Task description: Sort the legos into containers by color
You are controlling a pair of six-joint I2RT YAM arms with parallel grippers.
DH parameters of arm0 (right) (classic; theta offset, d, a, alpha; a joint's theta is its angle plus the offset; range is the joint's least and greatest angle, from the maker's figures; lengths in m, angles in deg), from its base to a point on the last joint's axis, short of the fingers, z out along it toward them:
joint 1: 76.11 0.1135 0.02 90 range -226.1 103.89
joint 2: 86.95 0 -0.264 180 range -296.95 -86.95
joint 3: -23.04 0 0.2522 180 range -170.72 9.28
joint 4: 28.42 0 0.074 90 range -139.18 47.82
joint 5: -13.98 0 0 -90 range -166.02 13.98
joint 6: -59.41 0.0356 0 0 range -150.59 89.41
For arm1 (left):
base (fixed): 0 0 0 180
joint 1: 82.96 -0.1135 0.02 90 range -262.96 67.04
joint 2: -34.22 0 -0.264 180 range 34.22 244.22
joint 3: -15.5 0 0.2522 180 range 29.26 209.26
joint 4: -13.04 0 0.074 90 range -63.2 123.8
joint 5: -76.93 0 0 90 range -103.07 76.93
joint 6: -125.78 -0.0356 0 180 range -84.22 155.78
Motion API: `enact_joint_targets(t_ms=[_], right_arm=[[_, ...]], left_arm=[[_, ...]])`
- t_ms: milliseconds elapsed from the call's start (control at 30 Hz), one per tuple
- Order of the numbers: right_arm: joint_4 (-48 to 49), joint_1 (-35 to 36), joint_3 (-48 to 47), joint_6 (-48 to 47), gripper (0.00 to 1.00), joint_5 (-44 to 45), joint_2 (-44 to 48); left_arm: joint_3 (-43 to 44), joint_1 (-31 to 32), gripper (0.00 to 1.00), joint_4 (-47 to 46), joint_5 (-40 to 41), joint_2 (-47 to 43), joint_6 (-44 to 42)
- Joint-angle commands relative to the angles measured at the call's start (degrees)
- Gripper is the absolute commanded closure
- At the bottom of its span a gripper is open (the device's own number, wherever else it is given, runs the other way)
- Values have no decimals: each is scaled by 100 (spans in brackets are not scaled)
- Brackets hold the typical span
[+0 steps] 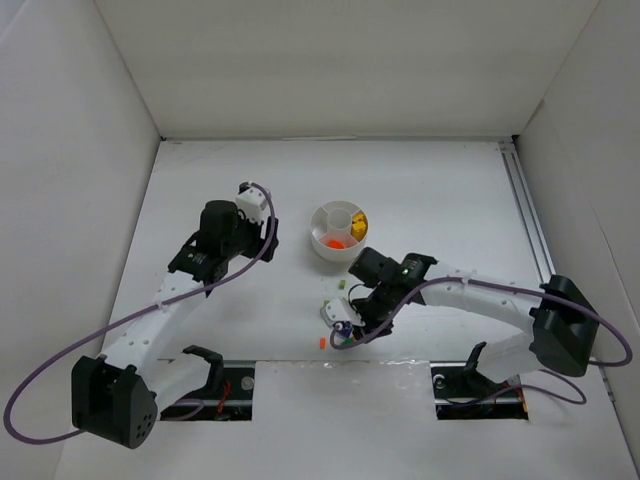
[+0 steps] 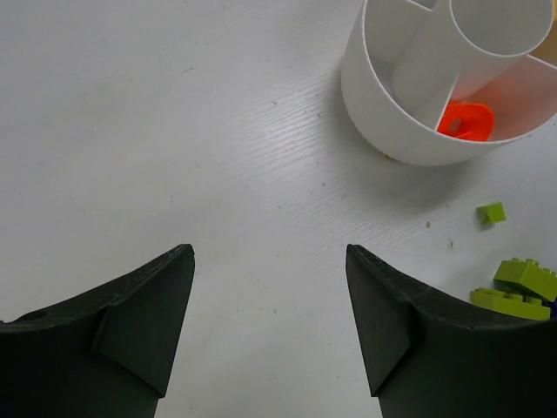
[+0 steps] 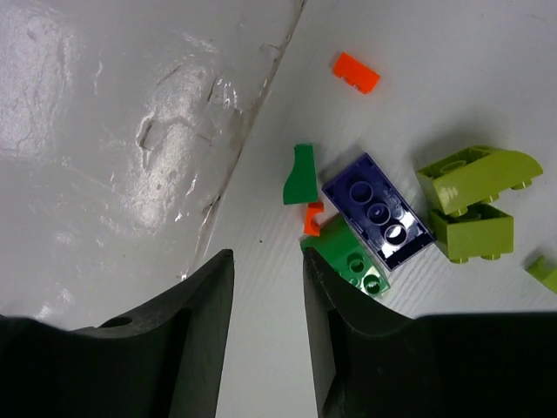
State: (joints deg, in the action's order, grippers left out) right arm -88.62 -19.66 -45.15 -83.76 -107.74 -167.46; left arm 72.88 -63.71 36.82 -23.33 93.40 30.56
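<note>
The round white dish (image 1: 322, 226) has containers holding orange legos (image 2: 466, 120) and yellow legos (image 1: 357, 222). My left gripper (image 2: 270, 252) is open over bare table, left of the dish and apart from it. Lime legos (image 2: 520, 287) lie to its right. My right gripper (image 3: 267, 254) is open well above the table, nothing between its fingers. A green lego (image 3: 350, 258) lies on the table below and ahead of its right finger. Beside that are a purple brick (image 3: 379, 212), a dark green curved piece (image 3: 300, 174), a tiny orange piece (image 3: 312, 218), an orange lego (image 3: 355, 72) and two lime bricks (image 3: 470, 200).
A shiny taped strip (image 3: 130, 131) runs along the near table edge, left of the pile. White walls close in the table on three sides. A metal rail (image 1: 525, 210) runs along the right side. A small lime piece (image 2: 492, 212) lies between dish and pile.
</note>
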Motion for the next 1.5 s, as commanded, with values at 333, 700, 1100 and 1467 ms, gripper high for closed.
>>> enact_joint_targets(t_ms=[333, 700, 1100, 1467], right_arm=[[741, 341, -349, 527, 57, 430, -641], [934, 341, -173, 579, 57, 606, -896], [1040, 341, -58, 527, 57, 764, -1072], [803, 341, -111, 474, 58, 764, -1336]], left_arm=[[15, -105, 31, -404, 191, -310, 126], [-37, -105, 30, -519, 138, -310, 179], [-90, -105, 29, -571, 138, -258, 179], [-143, -105, 29, -676, 138, -258, 179]])
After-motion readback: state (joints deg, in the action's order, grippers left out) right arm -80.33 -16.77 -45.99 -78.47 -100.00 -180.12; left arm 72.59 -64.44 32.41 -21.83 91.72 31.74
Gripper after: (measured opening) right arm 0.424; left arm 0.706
